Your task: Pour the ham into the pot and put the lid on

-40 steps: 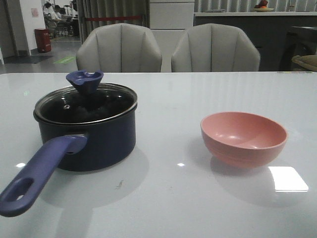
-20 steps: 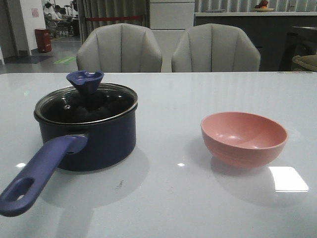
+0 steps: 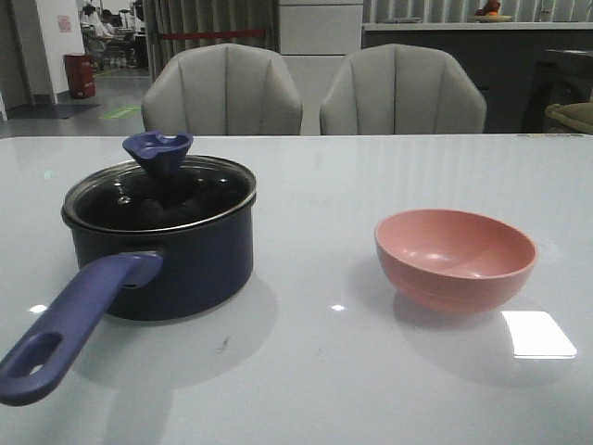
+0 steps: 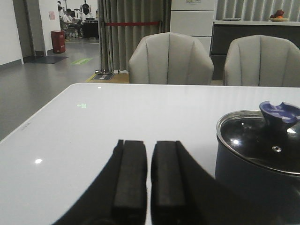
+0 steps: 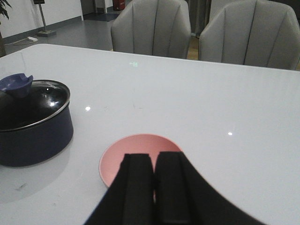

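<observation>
The dark navy pot point(image 3: 176, 264) stands on the left of the white table, its purple-blue handle point(image 3: 74, 320) pointing toward the front left. The glass lid point(image 3: 162, 195) sits on it, blue knob point(image 3: 157, 153) up. No ham shows; the pot's inside is dark under the glass. The pink bowl point(image 3: 454, 258) on the right is empty. My left gripper point(image 4: 149, 145) is shut and empty, low over the table beside the pot point(image 4: 243, 173). My right gripper point(image 5: 153, 159) is shut and empty, just short of the bowl point(image 5: 136, 150). Neither gripper shows in the front view.
Two grey chairs point(image 3: 222, 93) point(image 3: 403, 93) stand behind the table's far edge. The glossy table point(image 3: 315, 371) shows light reflections at the front right. The pot point(image 5: 33, 138) with its lid point(image 5: 33, 105) also shows in the right wrist view.
</observation>
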`<move>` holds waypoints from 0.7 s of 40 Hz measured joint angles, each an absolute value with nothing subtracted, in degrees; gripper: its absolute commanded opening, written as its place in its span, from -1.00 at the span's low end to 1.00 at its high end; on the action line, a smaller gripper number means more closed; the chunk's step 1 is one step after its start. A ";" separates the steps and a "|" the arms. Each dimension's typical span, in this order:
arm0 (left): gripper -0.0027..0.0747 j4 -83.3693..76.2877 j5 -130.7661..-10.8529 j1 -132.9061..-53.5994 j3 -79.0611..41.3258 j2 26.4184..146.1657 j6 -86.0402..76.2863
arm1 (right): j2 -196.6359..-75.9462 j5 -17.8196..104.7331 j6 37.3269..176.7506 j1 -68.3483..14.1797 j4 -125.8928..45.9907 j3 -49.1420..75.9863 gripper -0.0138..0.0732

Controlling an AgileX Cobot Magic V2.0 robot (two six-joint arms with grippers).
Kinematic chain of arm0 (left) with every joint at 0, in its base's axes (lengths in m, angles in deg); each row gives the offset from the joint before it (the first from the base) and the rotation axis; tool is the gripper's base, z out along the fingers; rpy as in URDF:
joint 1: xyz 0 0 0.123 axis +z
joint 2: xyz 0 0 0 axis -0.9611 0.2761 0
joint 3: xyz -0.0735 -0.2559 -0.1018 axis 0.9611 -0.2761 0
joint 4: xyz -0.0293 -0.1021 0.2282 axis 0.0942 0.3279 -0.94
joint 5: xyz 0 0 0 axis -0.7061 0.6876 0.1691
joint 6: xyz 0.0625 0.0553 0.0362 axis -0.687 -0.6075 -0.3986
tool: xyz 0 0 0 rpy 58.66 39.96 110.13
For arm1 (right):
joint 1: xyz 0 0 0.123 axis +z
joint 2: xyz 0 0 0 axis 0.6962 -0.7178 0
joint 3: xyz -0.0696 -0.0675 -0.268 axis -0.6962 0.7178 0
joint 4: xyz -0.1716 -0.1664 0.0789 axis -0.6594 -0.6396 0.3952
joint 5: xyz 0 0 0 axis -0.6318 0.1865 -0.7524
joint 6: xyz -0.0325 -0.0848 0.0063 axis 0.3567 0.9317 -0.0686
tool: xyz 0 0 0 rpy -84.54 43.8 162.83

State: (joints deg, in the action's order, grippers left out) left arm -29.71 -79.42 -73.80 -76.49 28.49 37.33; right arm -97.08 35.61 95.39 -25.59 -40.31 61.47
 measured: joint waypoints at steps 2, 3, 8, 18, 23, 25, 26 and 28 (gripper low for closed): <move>-0.59 -29.71 -79.54 -73.80 -76.49 28.49 37.33 | -97.08 35.61 95.39 -25.59 -40.31 61.47 -0.31; -0.59 -29.71 -79.54 -73.80 -76.49 28.49 37.33 | -97.08 35.61 95.39 -25.59 -40.31 61.47 -0.31; -0.59 -29.71 -79.54 -73.80 -76.49 28.49 37.33 | -97.08 35.61 95.39 -25.59 -40.31 61.47 -0.31; -0.59 -29.71 -79.54 -73.80 -76.49 28.49 37.33 | -97.08 35.61 95.39 -25.59 -40.31 61.47 -0.31; -0.59 -29.71 -79.54 -73.80 -76.49 28.49 37.33 | -97.08 35.61 95.39 -25.59 -40.31 61.47 -0.31; -0.59 -29.71 -79.54 -73.80 -76.49 28.49 37.33 | -97.08 35.61 95.39 -25.59 -40.31 61.47 -0.31; -0.59 -29.71 -79.54 -73.80 -76.49 28.49 37.33 | -97.08 35.61 95.39 -25.59 -40.31 61.47 -0.31; -0.59 -29.71 -79.54 -73.80 -76.49 28.49 37.33 | -97.08 35.61 95.39 -25.59 -40.31 61.47 -0.31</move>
State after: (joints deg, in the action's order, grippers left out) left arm -29.71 -79.54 -73.80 -76.49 28.49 37.33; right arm -97.08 35.61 95.39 -25.59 -40.31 61.47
